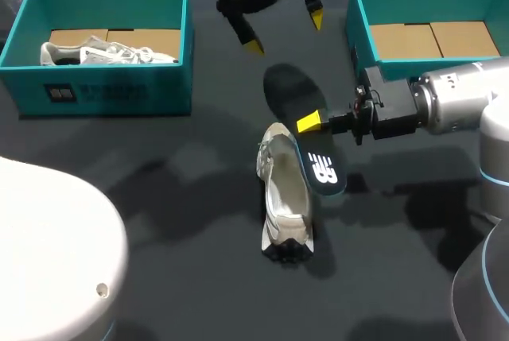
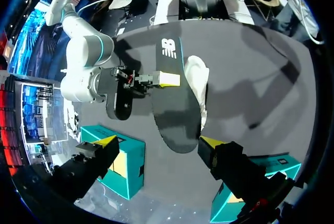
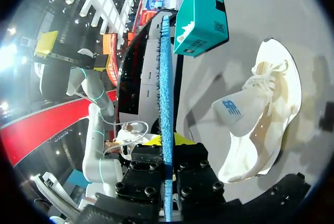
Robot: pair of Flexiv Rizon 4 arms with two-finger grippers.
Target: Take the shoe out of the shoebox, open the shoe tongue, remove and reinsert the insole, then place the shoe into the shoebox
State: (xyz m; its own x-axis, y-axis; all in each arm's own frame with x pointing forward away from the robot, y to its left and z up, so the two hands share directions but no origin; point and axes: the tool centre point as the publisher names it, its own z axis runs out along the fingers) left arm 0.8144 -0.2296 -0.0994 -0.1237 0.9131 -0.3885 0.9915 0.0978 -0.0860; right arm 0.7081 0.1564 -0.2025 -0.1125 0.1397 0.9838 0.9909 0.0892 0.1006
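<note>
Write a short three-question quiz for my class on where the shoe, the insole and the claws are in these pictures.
1. True or false: the insole lies inside the shoe on the table.
2. Which claw grips the insole? A) left B) right
3. What lies in the left box?
Key: 1 false, it is held up beside the shoe; 2 B, the right claw; 3 a second shoe.
</note>
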